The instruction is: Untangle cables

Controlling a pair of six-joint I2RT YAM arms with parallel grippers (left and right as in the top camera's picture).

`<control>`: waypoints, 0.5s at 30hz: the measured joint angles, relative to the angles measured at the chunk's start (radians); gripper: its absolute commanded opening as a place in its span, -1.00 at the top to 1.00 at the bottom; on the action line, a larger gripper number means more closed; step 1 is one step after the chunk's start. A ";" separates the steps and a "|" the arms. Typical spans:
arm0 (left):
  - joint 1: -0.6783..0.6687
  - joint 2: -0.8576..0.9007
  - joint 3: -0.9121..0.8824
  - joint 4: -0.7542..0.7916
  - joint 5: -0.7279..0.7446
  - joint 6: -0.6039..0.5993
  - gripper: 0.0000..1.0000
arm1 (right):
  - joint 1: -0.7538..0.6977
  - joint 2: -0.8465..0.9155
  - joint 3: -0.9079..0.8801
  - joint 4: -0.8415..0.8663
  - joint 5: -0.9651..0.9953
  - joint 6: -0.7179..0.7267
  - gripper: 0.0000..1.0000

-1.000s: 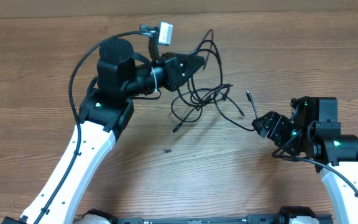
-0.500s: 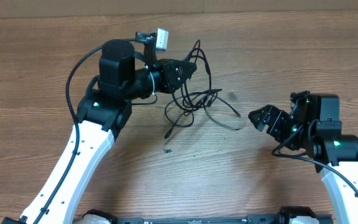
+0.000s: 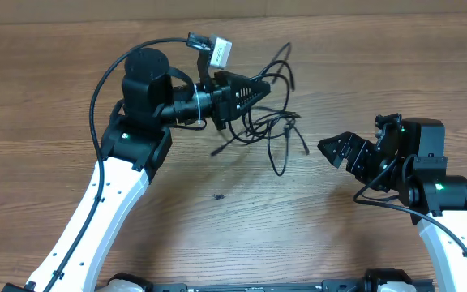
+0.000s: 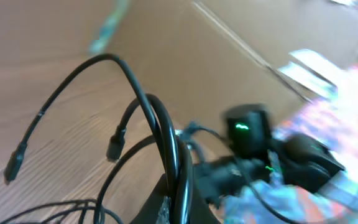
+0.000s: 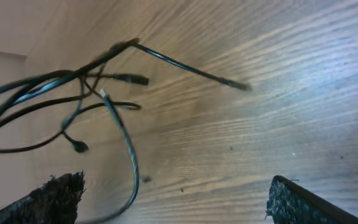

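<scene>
The left gripper (image 3: 261,86) was clamped shut on the cables (image 3: 272,130), a tangle of thin black cords near the far middle of the wooden table (image 3: 217,235). In the overhead view its arm reached in from the left with the closed fingers pointing right, and the cords spread out from the fingertips in loose loops. One loop arched up beyond the gripper toward the far edge of the table. Other strands trailed toward the near side, with one long narrow loop reaching furthest. A short end (image 3: 218,151) stuck out to the left below the gripper. The left wrist view was blurred, but it showed several cords rising from between the closed fingers and two dangling strands ending in small dark plugs (image 4: 114,148). The right gripper (image 3: 332,148) was released and empty, with its jaws spread wide, well to the right of the tangle and pointing toward it. In the right wrist view its two dark fingertips (image 5: 58,196) sat at the bottom corners, wide apart. The cords were ahead and to the left, and one thin curl dropped near the left fingertip; whether it touched could not be told.
</scene>
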 measured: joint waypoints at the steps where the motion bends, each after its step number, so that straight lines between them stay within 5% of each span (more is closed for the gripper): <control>1: 0.000 0.000 0.000 0.039 0.044 0.001 0.92 | 0.000 0.000 0.000 0.006 -0.001 0.000 -0.91; 7: 0.000 0.000 0.000 0.109 0.202 0.001 0.92 | 0.000 0.000 0.000 0.043 -0.001 -0.024 -0.90; 15: 0.000 0.000 0.000 0.109 0.236 -0.038 0.92 | 0.000 0.000 0.000 0.069 -0.001 -0.202 -0.59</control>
